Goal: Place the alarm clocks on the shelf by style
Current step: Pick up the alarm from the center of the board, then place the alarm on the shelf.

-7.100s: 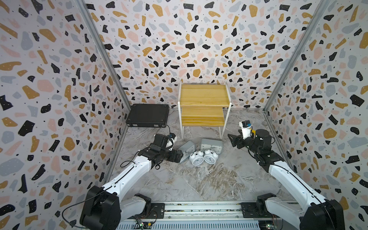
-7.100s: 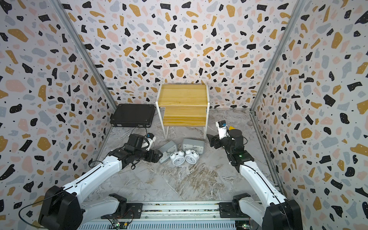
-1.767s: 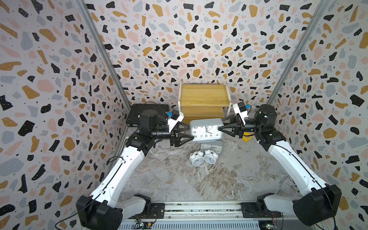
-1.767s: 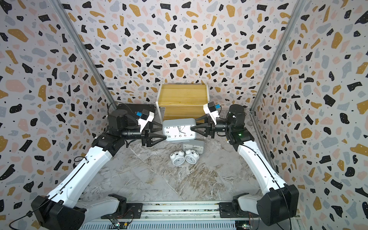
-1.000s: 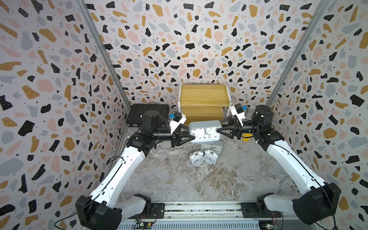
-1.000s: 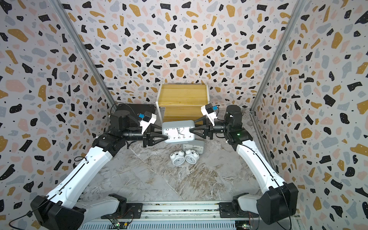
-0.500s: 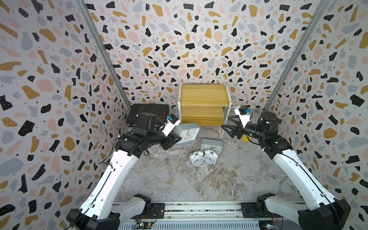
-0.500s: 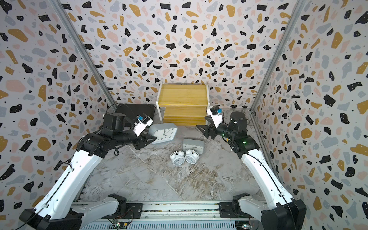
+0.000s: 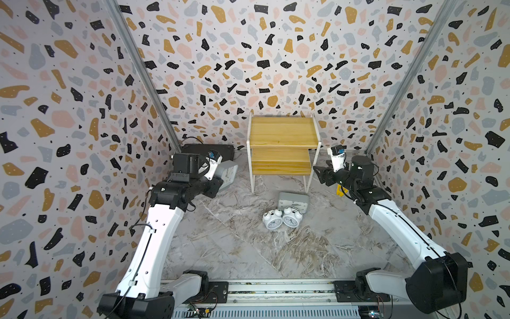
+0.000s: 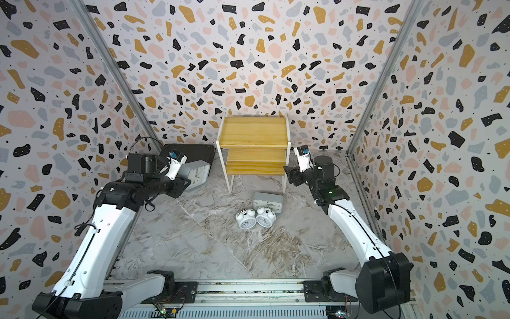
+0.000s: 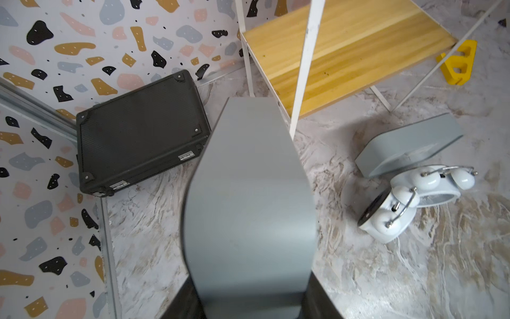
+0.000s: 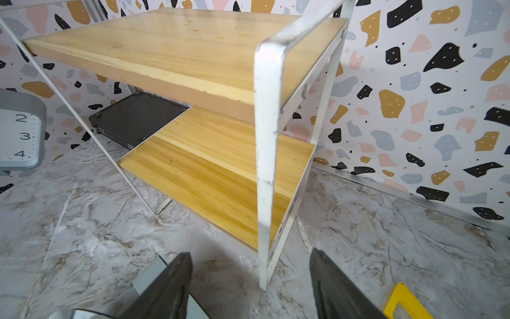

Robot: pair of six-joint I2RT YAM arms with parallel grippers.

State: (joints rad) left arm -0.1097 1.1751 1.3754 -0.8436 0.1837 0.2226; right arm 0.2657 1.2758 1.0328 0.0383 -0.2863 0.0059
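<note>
Left wrist view showed the left gripper [image 10: 187, 181] clamped on a grey rectangular clock [image 11: 248, 193], held aloft at centre frame near the black case [image 11: 138, 132]. Its smooth, rigid shell looked light but slippery, best gripped across the flat sides. The right gripper [image 12: 249, 265] hung empty, jaws apart, by the two-tier shelf [image 9: 283, 131], both boards bare. A second grey clock [image 9: 293, 201] and two twin-bell clocks [image 9: 272, 220] lay on the marble floor [image 9: 234, 248] at lower centre; the white frame post [image 12: 266, 138] and a yellow block [image 11: 458, 63] crowded the approach.

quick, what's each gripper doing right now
left gripper: shut on the grey rectangular alarm clock
right gripper: open, holding nothing
</note>
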